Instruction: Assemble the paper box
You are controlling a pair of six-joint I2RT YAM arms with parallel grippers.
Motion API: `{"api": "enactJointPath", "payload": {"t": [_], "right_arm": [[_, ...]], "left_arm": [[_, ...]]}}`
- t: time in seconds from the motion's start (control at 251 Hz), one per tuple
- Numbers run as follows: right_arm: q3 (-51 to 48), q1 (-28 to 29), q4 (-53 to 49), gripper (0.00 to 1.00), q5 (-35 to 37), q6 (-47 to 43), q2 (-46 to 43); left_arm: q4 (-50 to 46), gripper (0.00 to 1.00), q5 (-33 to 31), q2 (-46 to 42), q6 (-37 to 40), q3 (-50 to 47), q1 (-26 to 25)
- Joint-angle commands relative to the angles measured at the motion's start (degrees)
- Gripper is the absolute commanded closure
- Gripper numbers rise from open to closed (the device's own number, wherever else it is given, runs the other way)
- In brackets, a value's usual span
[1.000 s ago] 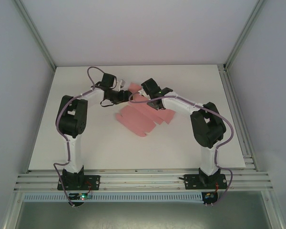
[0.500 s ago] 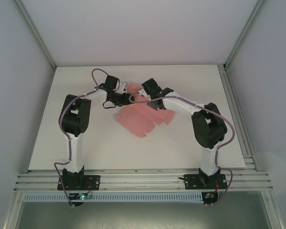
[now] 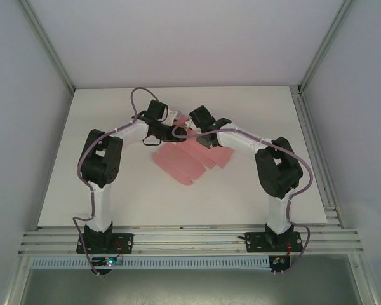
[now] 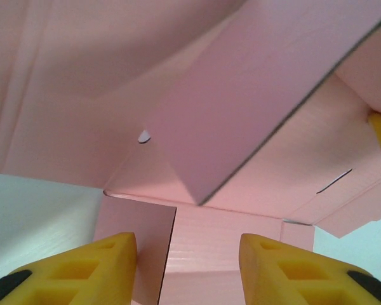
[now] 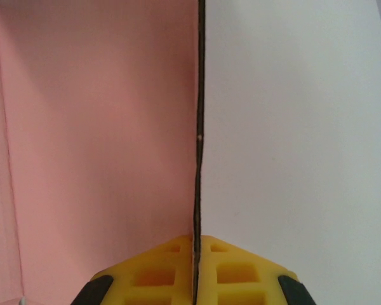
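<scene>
The paper box is a creased pink card sheet with many flaps, lying in the middle of the white table. My right gripper is at its far edge, shut on one raised flap; in the right wrist view that flap stands edge-on, pinched between the yellow fingers. My left gripper comes in from the left at the same far edge. In the left wrist view its yellow fingers stand apart, open, with a raised panel and a small upright flap just ahead.
The white table has bare surface to the left, right and front of the sheet. Grey walls and metal frame rails bound the workspace. Purple cables loop over both arms.
My left gripper has swung right and closer to the raised flaps near the right gripper. The right gripper has stayed in place, holding its flap.
</scene>
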Motion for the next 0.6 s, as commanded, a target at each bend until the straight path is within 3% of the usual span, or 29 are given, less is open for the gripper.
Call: {"api": "enactJointPath", "payload": {"t": [0.0,0.247,0.363,0.427,0.595], "right_arm": [[-1.7,1.0,-0.1,1.0,-2.3,1.7,-1.7],[-5.0,1.6,4.0,1.0,-2.4,-0.2,-3.0],[-6.9,1.8,6.7,1.0,1.8,-3.9,-4.1],[-8.1,1.8,8.3,1.0,2.9,-6.3,-5.3],[-14.3,2.2,16.5,1.0,2.0,-13.3,-10.6]], "left_arm": [[1.8,0.54,1.1,-0.7,2.1,-0.8,-2.3],[6.0,0.54,4.0,-0.1,-1.8,-4.3,-2.8],[5.5,0.53,0.5,-5.0,-1.6,-8.7,-2.6],[3.8,0.52,-4.5,-8.6,-2.3,-11.1,-2.1],[3.7,0.4,-9.4,-18.8,-8.1,-19.1,2.7]]}}
